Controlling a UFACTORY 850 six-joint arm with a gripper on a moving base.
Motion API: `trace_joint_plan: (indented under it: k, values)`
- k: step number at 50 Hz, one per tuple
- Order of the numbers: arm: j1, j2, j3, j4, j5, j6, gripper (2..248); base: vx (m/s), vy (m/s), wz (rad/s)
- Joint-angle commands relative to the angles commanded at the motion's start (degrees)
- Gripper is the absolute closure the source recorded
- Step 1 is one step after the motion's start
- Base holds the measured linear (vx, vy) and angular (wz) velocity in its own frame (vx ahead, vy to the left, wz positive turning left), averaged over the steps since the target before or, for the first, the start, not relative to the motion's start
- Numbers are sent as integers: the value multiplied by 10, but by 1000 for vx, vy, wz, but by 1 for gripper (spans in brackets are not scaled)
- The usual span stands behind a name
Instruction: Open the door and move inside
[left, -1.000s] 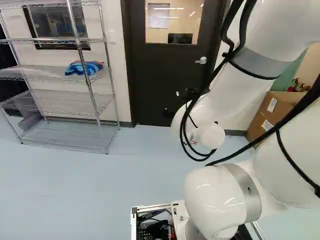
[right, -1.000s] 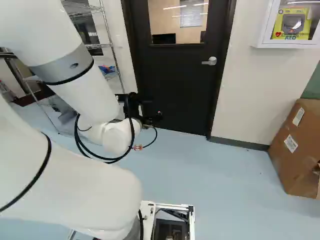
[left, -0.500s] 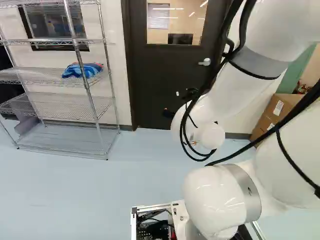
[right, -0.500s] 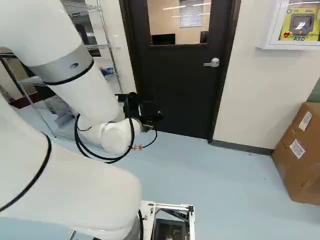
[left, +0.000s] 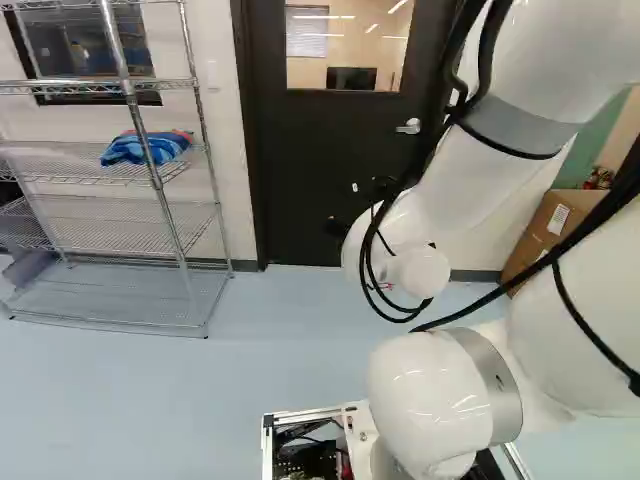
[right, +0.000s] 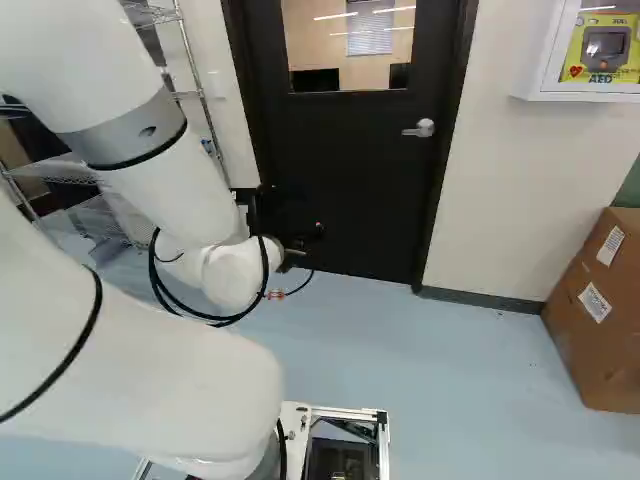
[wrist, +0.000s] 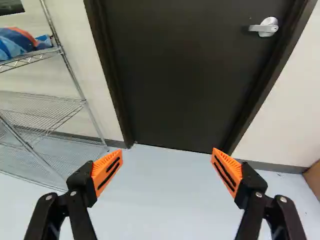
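The gripper (right: 300, 235) is a dark shape in front of the door's lower part in the right base view, partly hidden behind the arm. In the wrist view the gripper (wrist: 166, 171) stands wide open, nothing between its orange pads. Ahead of it is the black door (wrist: 185, 75), closed in its dark frame, with a window in its upper half. Its silver lever handle (wrist: 265, 27) lies beyond the fingers, near the door edge on the side away from the wire shelf; in the right base view the handle (right: 420, 128) is higher than the gripper. Nothing touches it.
A wire shelf (left: 105, 183) with a blue bundle (left: 146, 148) stands beside the door, left in the left base view. Right of the door in the right base view, a white cabinet (right: 565, 92) hangs on the wall above a cardboard box (right: 590, 315). Blue-grey floor (right: 430, 370) runs up to the door.
The base has moved: door and shelf appear slightly larger and the shelf has shifted left in the left base view. The arm holds its pose over its lowest joint.
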Motion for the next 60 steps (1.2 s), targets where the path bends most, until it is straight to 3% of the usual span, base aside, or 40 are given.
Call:
trace_joint_plan:
  k: [26, 60]
  values:
    - [0, 0, 0, 0, 0, 0, 3, 180, -27, -274]
    - [0, 0, 0, 0, 0, 0, 3, 148, 28, -270]
